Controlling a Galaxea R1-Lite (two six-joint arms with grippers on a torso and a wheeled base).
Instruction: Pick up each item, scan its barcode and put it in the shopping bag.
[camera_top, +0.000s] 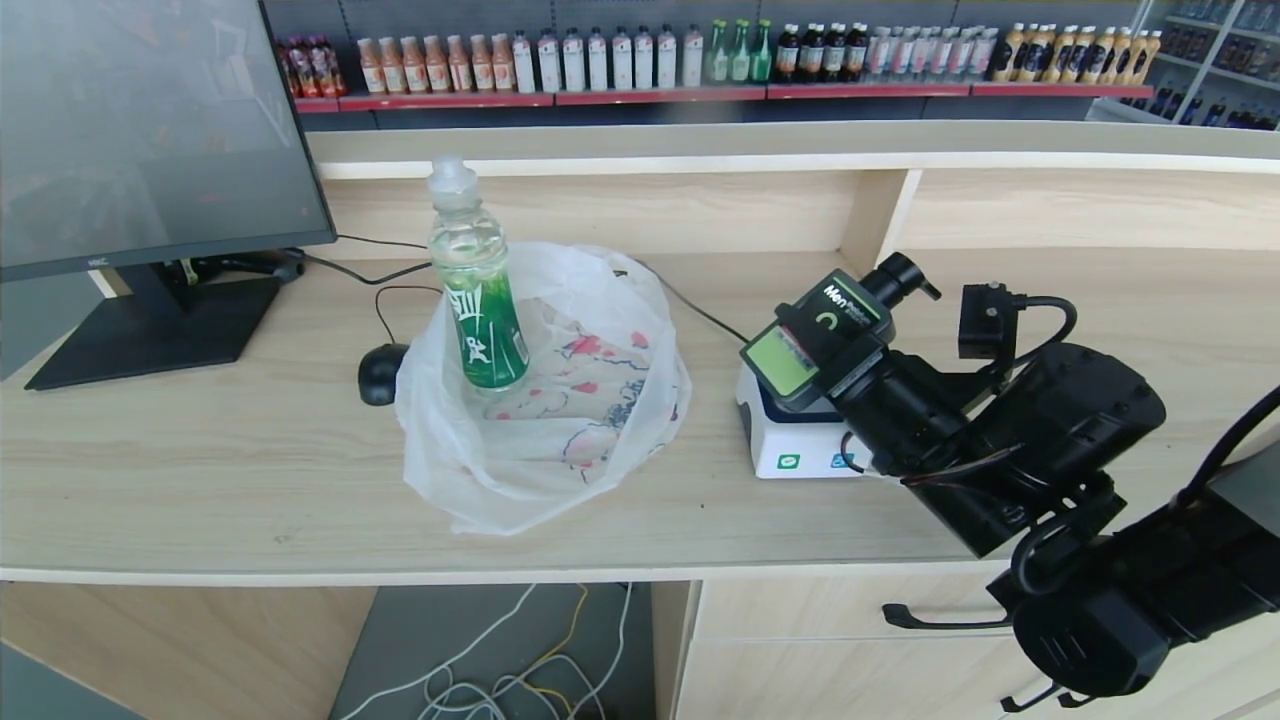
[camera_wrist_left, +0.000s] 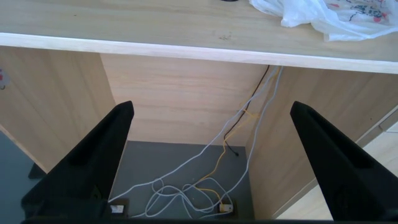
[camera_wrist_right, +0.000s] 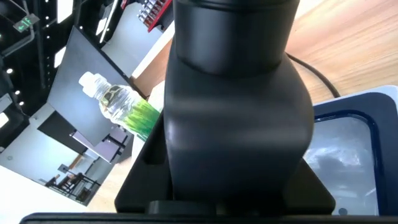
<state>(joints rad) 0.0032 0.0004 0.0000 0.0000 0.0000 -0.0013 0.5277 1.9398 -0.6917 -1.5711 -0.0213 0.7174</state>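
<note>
Right of centre, the right gripper (camera_top: 860, 385), jaws clamped, holds a dark bottle (camera_top: 805, 350) over the scanner (camera_top: 790, 455). It looks rigid and probably slick, so it is best gripped mid-body. The left gripper (camera_wrist_left: 211, 124) gapes empty higher than the tabletop (camera_wrist_left: 155, 25).

a light wooden counter (camera_top: 200, 480) with a raised back ledge is seen. a white plastic shopping bag (camera_top: 600, 440) is set near its middle, crumpled and open at the top. at the bag's edge on the robot's left, a black mouse (camera_top: 380, 373) is placed. farther to the left of the bag, well apart from it, a monitor (camera_top: 150, 130) is carried on a flat black stand (camera_top: 160, 335). near the bag on its right, a white scanner (camera_top: 790, 455) is seated on the wood. a dark cable (camera_top: 690, 305) is laid from behind the bag towards the scanner.
</note>
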